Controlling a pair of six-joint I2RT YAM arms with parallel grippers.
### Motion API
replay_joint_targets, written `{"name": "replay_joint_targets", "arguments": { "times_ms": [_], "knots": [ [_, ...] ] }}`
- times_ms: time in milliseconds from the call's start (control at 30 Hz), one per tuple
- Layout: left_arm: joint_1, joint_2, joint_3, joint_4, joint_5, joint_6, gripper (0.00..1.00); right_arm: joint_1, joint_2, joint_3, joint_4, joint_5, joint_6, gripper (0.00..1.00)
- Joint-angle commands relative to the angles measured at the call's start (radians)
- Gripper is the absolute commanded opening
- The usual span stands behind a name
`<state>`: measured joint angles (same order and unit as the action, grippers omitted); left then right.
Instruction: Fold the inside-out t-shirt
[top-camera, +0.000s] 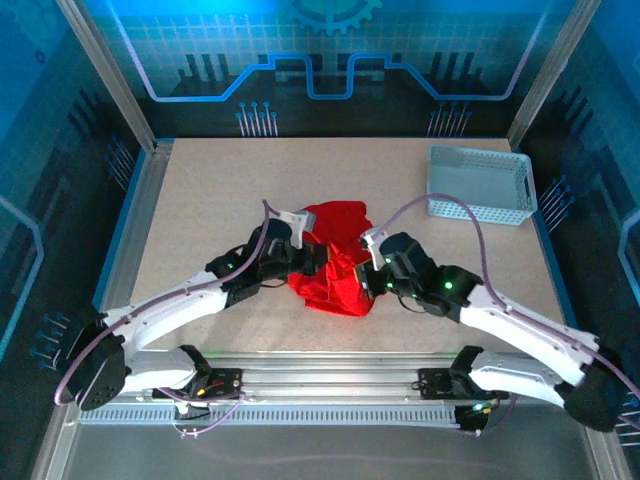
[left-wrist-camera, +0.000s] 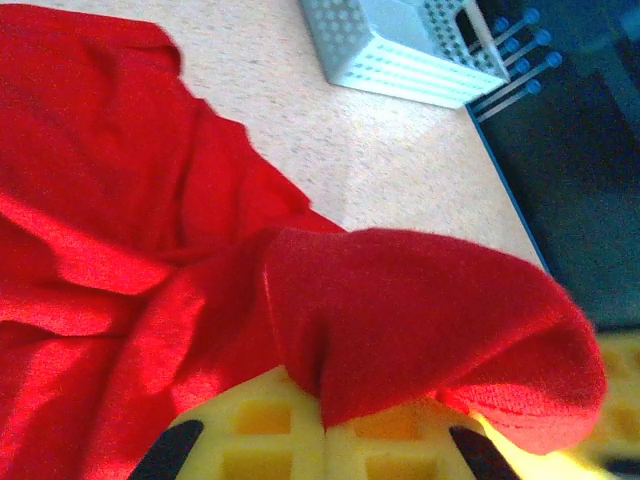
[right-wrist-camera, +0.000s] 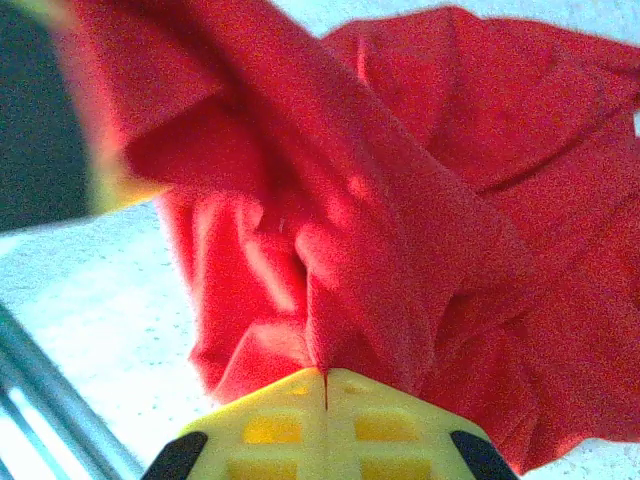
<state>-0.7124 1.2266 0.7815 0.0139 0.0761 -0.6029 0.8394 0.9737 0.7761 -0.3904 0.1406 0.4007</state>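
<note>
Item: inside-out t-shirt (top-camera: 335, 262), red, crumpled mid-way across the table (top-camera: 200, 200) between your arms. Soft, light, limp, bunches easily. Left gripper (left-wrist-camera: 325, 435) and right gripper (right-wrist-camera: 325, 390) each clamp a fold. Better holds, in my judgement: hem corners or shoulder seams.

Shirt (top-camera: 338, 268) plain bright red. Basket (top-camera: 481, 184) light blue, dotted mesh; table (top-camera: 200, 200) beige, finely speckled. Gripper pads (right-wrist-camera: 270, 427) yellow.
</note>
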Motion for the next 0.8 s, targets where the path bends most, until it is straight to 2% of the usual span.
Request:
{"name": "replay_joint_targets", "arguments": {
  "times_ms": [0, 100, 233, 267, 333, 433, 633, 767],
  "knots": [
    [0.043, 0.018, -0.032, 0.029, 0.042, -0.068, 0.00, 0.013, -0.129, -0.078, -0.007, -0.005, -0.027, 0.00],
    [0.063, 0.022, -0.048, 0.057, 0.068, -0.087, 0.00, 0.013, -0.199, -0.153, -0.003, -0.013, -0.004, 0.00],
    [0.068, 0.025, -0.060, 0.102, 0.120, -0.091, 0.00, 0.014, -0.213, -0.246, 0.048, -0.021, 0.047, 0.00],
    [0.067, 0.024, -0.061, 0.109, 0.130, -0.089, 0.00, 0.013, -0.207, -0.253, 0.056, -0.022, 0.051, 0.03],
    [0.065, 0.021, -0.066, 0.129, 0.157, -0.083, 0.00, 0.012, -0.193, -0.240, 0.050, 0.003, 0.058, 0.22],
    [0.056, 0.016, -0.068, 0.133, 0.180, -0.062, 0.00, -0.001, -0.160, -0.168, 0.009, 0.020, 0.035, 0.33],
    [0.048, 0.004, -0.074, 0.130, 0.208, -0.044, 0.00, -0.013, -0.048, -0.044, -0.017, -0.024, -0.006, 0.42],
    [0.038, -0.013, -0.086, 0.140, 0.215, -0.042, 0.00, -0.032, 0.042, -0.019, 0.015, -0.026, -0.010, 0.43]
  ]
}}
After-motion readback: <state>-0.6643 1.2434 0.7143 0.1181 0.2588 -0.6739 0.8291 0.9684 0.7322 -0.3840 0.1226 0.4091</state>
